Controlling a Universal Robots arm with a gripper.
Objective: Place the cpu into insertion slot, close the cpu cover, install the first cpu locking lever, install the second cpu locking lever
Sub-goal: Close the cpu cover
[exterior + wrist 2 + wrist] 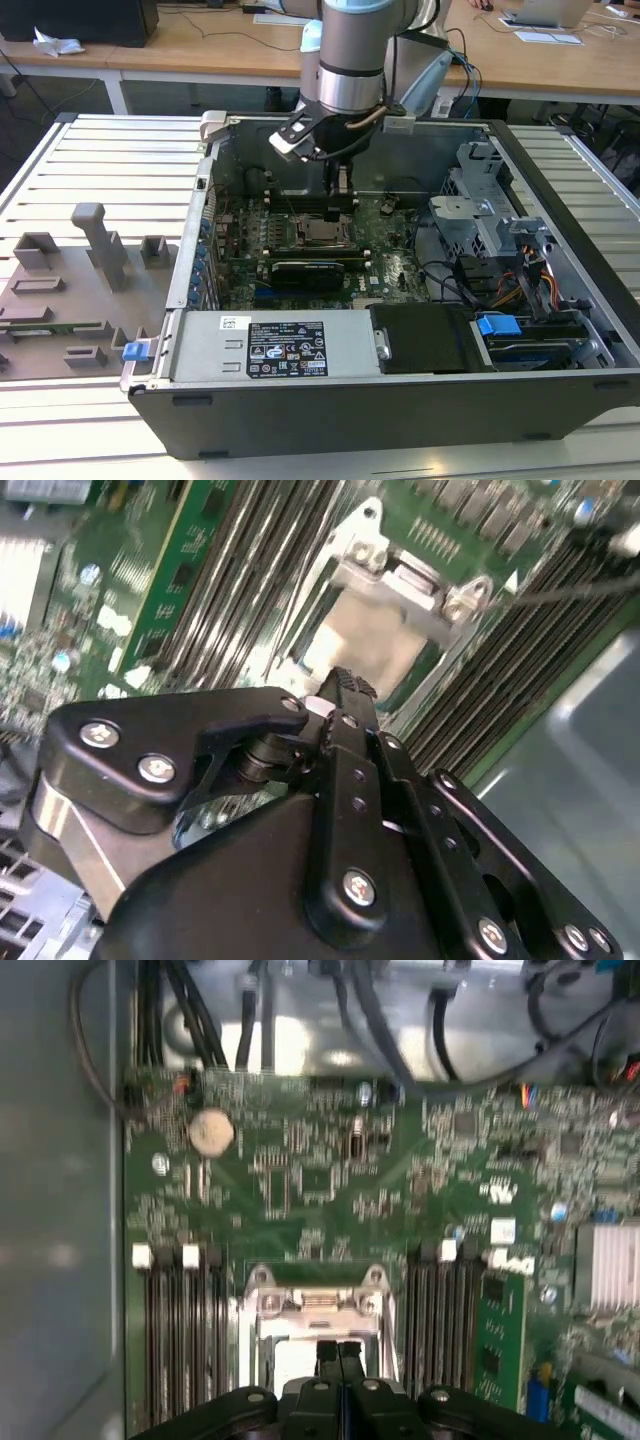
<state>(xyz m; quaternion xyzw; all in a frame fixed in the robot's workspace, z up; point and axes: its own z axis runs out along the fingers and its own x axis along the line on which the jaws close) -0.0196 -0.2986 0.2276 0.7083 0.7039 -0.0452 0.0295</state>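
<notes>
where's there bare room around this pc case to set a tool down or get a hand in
The slatted table is bare beyond the grey fixture tray on the exterior view's left, and beside the case on the exterior view's right. Inside is crowded: the gripper hangs over the insertion slot, and cables fill the gap by the drive cage.

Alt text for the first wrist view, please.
The end effector, fingers shut, hovers over the pale cpu framed by the metal cpu cover. Around them lies the green motherboard, with memory slots flanking both sides and a coin battery farther off.
</notes>
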